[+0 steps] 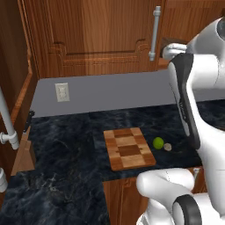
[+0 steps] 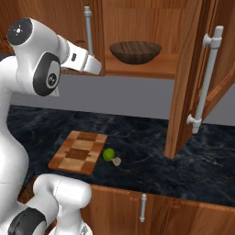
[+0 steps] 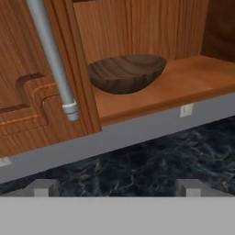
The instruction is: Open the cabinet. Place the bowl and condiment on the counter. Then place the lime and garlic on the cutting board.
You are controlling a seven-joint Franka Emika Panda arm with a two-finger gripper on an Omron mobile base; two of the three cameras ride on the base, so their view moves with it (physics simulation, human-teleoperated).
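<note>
No readable text, label or number anywhere.

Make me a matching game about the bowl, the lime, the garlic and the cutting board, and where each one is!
Things:
1. bowl
2. lime
3. garlic
4. cutting board

Places:
A. on the black counter, between the cutting board and the garlic
B. on the shelf inside the open cabinet
C. flat on the counter, on the lime's other side from the garlic
D. on the counter, the little beige thing right beside the green ball

Pairs: 1-B, 2-A, 3-D, 4-C
</note>
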